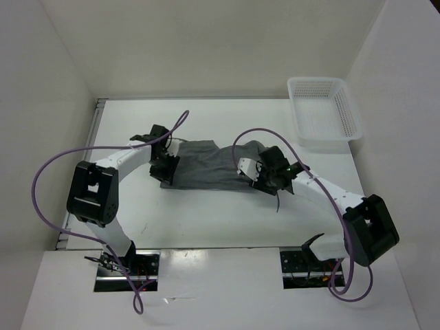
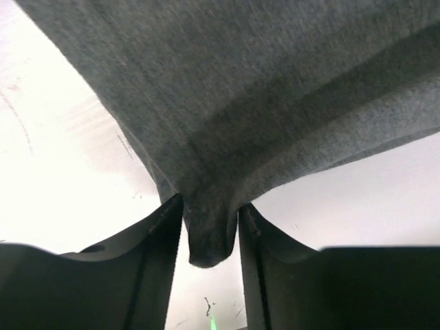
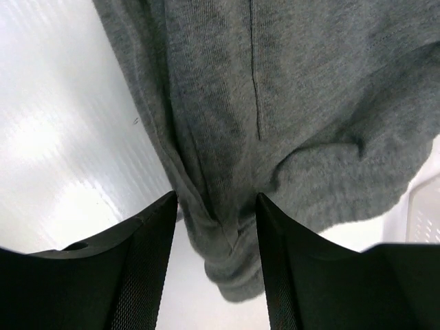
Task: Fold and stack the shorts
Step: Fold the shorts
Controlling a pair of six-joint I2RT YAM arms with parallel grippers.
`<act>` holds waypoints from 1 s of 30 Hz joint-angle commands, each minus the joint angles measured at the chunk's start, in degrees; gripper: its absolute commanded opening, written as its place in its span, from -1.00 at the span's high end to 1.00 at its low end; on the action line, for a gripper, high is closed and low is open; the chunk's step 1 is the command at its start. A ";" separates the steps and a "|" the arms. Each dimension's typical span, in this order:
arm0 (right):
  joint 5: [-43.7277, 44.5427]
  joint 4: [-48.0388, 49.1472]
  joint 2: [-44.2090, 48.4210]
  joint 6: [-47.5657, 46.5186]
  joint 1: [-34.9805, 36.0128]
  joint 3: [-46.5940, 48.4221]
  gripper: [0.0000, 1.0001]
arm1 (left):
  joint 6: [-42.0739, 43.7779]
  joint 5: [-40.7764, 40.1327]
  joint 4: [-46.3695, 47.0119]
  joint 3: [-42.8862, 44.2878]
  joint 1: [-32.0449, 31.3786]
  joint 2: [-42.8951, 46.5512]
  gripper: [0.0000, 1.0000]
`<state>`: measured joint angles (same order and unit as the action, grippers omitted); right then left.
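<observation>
From above, the shorts (image 1: 206,165) lose their left end under the left arm (image 1: 127,158) and their right end under the right arm (image 1: 322,188). Both wrist views cut the cloth off at the top edge. The basket (image 3: 426,213) is only a blurred sliver at the right wrist view's edge.

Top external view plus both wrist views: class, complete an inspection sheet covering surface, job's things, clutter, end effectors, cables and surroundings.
Surface: white table, glossy, with faint marks.
Job's things: grey shorts spread mid-table, between open fingers at both sides.
Clutter: white mesh basket at the far right corner; nothing seen inside.
End effectors: left end effector part open around the shorts' left edge; right end effector part open around their right edge.
Cables: purple cables loop off each arm.
Surroundings: white walls on three sides.
</observation>
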<state>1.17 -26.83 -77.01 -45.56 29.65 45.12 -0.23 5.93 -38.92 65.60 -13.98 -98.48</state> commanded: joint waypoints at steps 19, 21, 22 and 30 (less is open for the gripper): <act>-7.67 14.16 -12.43 26.31 4.88 21.59 0.73 | 0.23 1.72 6.19 1.64 1.50 9.10 -0.12; -6.79 16.28 -15.08 26.93 4.89 22.19 0.77 | 0.23 2.32 8.32 1.63 2.20 8.48 -0.16; -6.79 17.15 -16.31 26.93 4.89 22.72 0.77 | 0.23 3.11 9.03 0.94 2.81 7.87 -0.16; -12.23 15.15 -19.15 26.22 8.49 19.76 0.82 | 0.23 7.60 10.70 -8.54 2.21 7.25 -0.21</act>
<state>-7.73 -14.06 -97.84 -20.14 35.62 65.56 -0.23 11.57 -30.06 60.45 -11.31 -90.74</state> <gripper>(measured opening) 0.094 0.604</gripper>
